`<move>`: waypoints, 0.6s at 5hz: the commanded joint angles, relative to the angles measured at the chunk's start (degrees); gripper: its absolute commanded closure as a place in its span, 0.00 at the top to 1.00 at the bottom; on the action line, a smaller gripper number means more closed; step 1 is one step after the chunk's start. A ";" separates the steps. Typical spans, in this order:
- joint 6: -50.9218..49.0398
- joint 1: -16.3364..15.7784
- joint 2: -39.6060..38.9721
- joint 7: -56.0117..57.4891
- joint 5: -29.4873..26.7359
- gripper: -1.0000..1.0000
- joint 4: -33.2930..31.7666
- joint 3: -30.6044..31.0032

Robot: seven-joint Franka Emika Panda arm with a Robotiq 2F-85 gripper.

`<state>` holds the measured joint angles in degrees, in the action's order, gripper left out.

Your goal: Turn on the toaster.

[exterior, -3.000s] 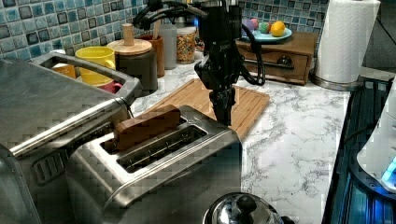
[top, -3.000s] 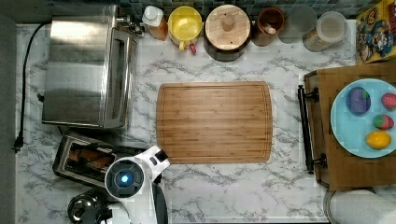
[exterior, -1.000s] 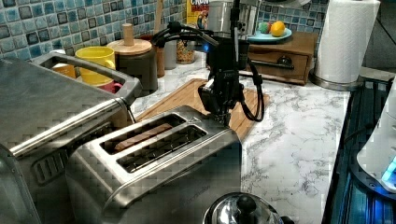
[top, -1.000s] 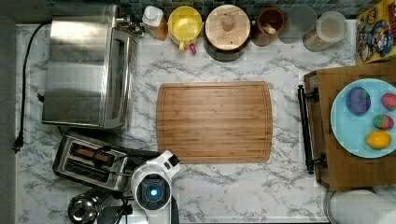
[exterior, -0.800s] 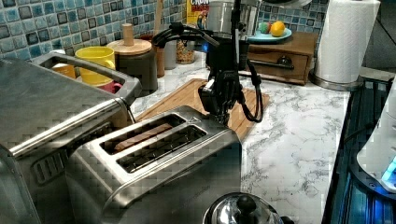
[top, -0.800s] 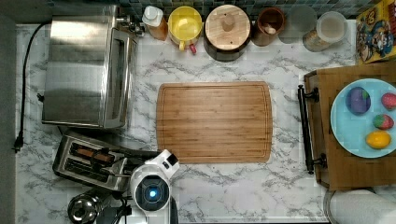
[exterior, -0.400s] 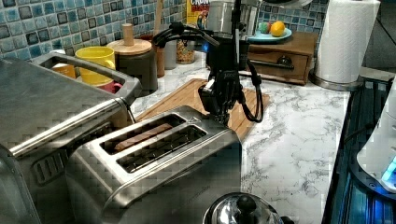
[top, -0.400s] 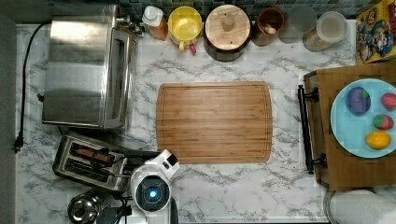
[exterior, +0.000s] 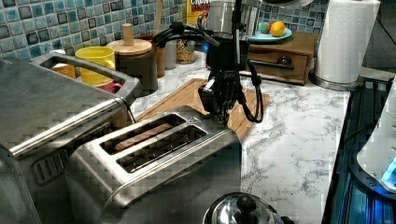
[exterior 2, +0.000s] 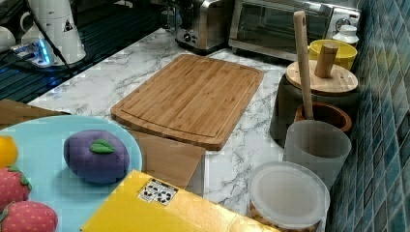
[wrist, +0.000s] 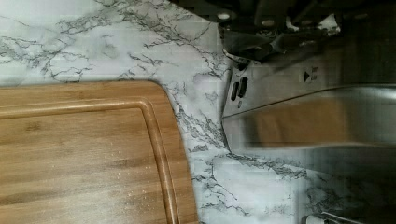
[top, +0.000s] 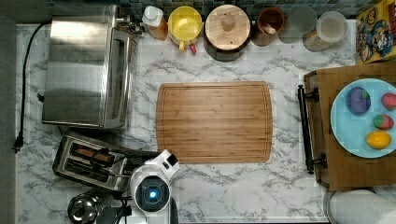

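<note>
Marble counter [top: 233, 186] carries the toaster [exterior: 154, 163] beside the oven [top: 84, 65], bread sunk in its slots. My gripper [exterior: 219, 109] hangs just above its far end; the fingers are almost closed.

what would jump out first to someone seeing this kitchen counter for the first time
Probably the big wooden cutting board, lying bare in the middle of the marble counter. Next, the robot arm at the end of the toaster, whose slots hold sunken brown bread. At the top view's right, a pale blue plate of colourful toy fruit sits on a wooden box.
</note>
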<state>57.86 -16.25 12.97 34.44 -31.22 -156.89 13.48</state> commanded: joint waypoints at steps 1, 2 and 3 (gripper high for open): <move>8.25 1.21 -13.75 1.53 -1.18 0.00 -14.23 1.04; 8.24 1.24 -13.75 1.55 -1.19 0.00 -14.24 1.06; 8.24 0.96 -13.75 1.55 -1.19 0.00 -14.25 0.79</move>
